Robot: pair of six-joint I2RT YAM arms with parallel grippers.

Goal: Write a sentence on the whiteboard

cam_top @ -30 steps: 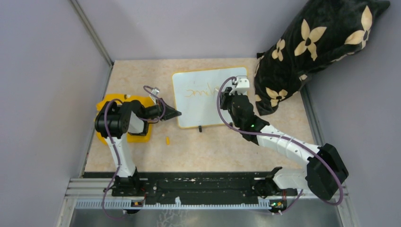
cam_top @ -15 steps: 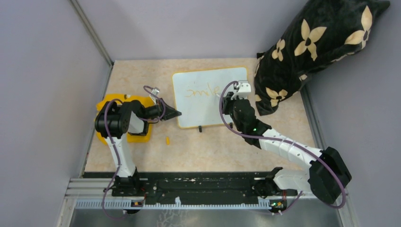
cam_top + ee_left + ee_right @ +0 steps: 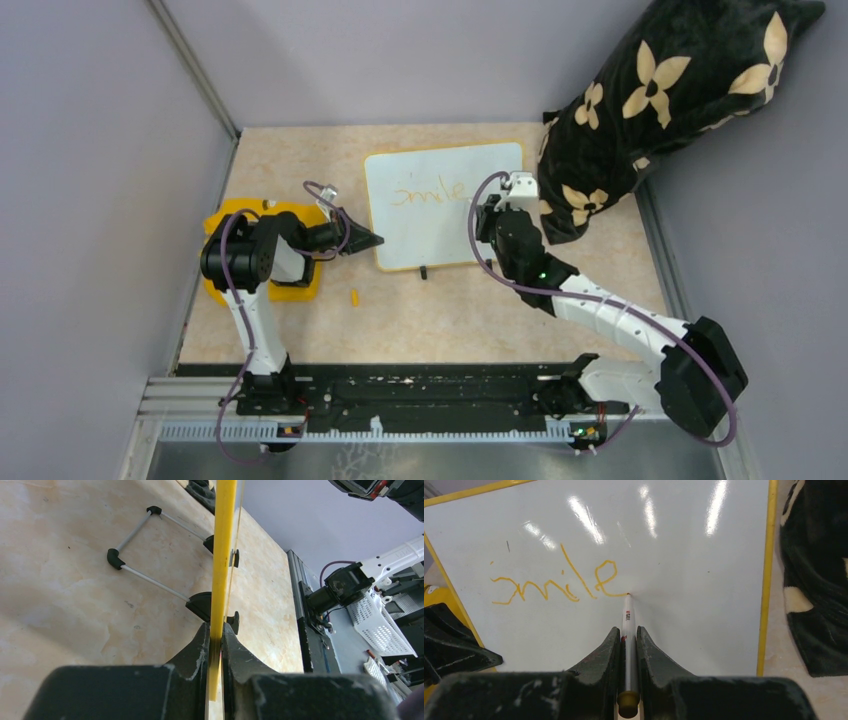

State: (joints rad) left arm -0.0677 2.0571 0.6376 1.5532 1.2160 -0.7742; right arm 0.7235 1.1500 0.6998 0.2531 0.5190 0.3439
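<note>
The whiteboard (image 3: 425, 240) stands propped up on the table (image 3: 450, 320) towards the far middle, its right edge near a black flowered cushion (image 3: 660, 100). So far the sentence (image 3: 428, 192) amounts to one thin orange word, "smile", in the upper half. The left gripper (image 3: 215, 630) is nearly shut, pinching the board's yellow rim (image 3: 223, 540) at its left edge. The right gripper (image 3: 626, 632) is closed just as narrowly on a slim white pen (image 3: 627, 612), whose tip touches the board right at the tail of the "e". The board looks to me thin, light and stiff, with a glossy face, and could skate across the table under the pen's drag, so the rim is the sensible place to hold it, clear of the writing area. Its small black feet (image 3: 424, 271) on the near edge probably give little grip. The pen is smooth and narrow, and it likely twists or slides up between the jaws if pressed hard. A light touch seems right, gripped towards the back of the barrel as it is now. The ink is probably wet enough to smear if brushed.
</note>
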